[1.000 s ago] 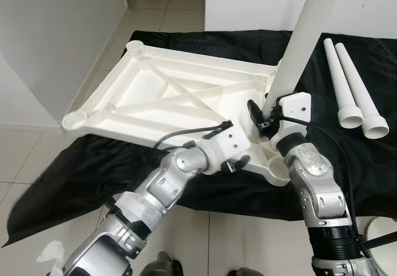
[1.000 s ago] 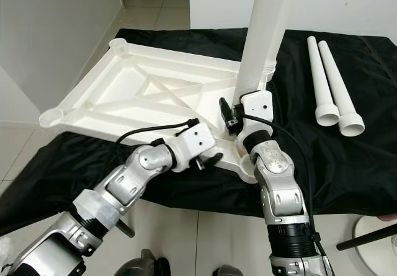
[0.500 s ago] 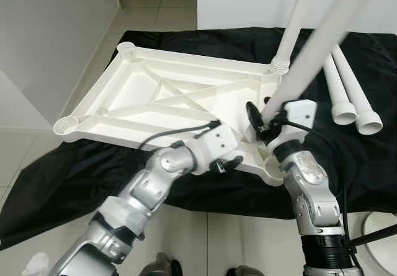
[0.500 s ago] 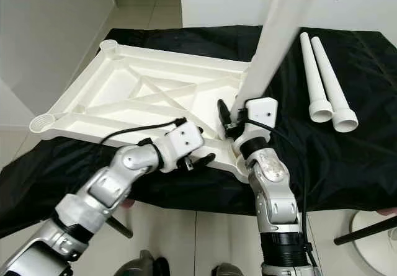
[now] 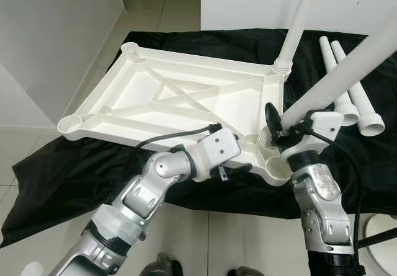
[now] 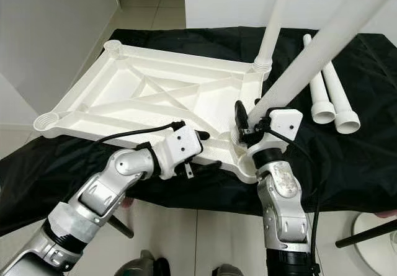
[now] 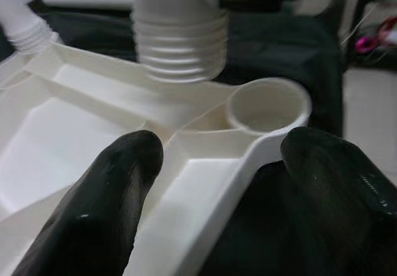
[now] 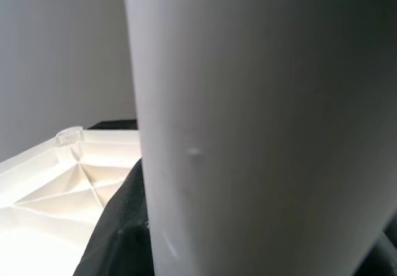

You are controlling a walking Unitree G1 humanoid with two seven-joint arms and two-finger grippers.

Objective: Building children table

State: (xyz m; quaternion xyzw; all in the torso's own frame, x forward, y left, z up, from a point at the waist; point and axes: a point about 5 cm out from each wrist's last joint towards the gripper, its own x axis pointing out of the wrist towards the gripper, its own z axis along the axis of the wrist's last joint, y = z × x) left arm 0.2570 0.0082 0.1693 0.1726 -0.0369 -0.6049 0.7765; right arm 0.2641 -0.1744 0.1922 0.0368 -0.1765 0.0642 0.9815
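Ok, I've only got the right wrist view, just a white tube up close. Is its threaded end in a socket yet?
Observer: No. The table leg in the right gripper is tilted, its threaded end above the tabletop, beside the empty near-right corner socket.
Operator: What's the left gripper doing?
Observer: Its fingers straddle the tabletop's rim by that socket.
Operator: Any legs fitted?
Observer: One fitted leg stands in the far-right corner; two spare legs lie on the black cloth.
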